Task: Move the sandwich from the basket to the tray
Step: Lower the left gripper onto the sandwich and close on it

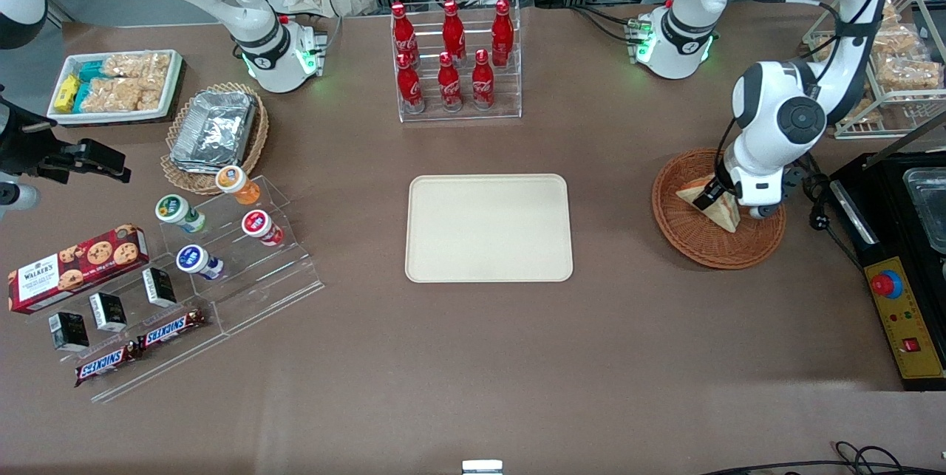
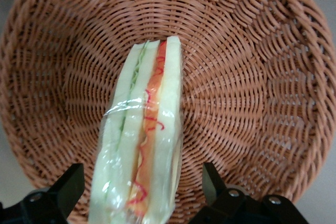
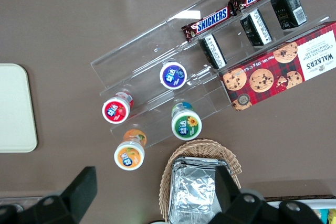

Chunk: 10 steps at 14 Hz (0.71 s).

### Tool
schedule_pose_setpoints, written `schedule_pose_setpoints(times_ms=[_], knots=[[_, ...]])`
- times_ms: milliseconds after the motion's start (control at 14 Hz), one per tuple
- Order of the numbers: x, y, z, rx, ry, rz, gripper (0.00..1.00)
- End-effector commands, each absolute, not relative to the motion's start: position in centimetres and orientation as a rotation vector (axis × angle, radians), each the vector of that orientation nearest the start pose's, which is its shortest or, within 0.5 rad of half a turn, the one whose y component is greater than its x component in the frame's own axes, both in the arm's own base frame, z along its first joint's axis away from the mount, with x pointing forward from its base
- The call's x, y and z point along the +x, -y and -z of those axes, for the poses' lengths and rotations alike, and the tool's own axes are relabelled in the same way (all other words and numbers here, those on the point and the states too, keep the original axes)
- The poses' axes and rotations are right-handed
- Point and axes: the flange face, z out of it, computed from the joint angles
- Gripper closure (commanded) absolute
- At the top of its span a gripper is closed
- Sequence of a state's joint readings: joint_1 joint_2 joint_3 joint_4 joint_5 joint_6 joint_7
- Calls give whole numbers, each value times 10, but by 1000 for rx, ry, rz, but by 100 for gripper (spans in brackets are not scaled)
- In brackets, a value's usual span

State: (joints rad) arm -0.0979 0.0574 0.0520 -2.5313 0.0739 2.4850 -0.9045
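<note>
- One sandwich (image 1: 711, 203), plastic-wrapped, in one reddish-brown wicker basket (image 1: 709, 247);
- one gripper (image 1: 711, 196) — down at that sandwich, its fingers apart on either side of it;
- one cream tray (image 1: 489, 228);
- six red Coca-Cola bottles (image 1: 451, 54) in one clear rack;
- four yogurt cups (image 1: 214, 219) — orange, green, red, blue lids;
- two Snickers bars (image 1: 140, 346);
- three small black boxes (image 1: 111, 311);
- one Walkers cookie box (image 1: 74, 265);
- one tan basket (image 1: 255, 146) holding foil containers (image 1: 214, 129).

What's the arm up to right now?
Tool open, down in basket, fingers either side of sandwich. Not gripped yet. Tray bare, path open.
</note>
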Motion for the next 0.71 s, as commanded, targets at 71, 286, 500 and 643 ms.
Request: schedule_pose_setpoints(times_ms=[71,286,500,643], knots=[[450,19,-234,-2802,1204,-72,1],[451,20,-230,-2801,1200,-78,30],[454,18,-238,-2804,1208,-61,94],[462,18,-259,-2828,1194,-12,100]])
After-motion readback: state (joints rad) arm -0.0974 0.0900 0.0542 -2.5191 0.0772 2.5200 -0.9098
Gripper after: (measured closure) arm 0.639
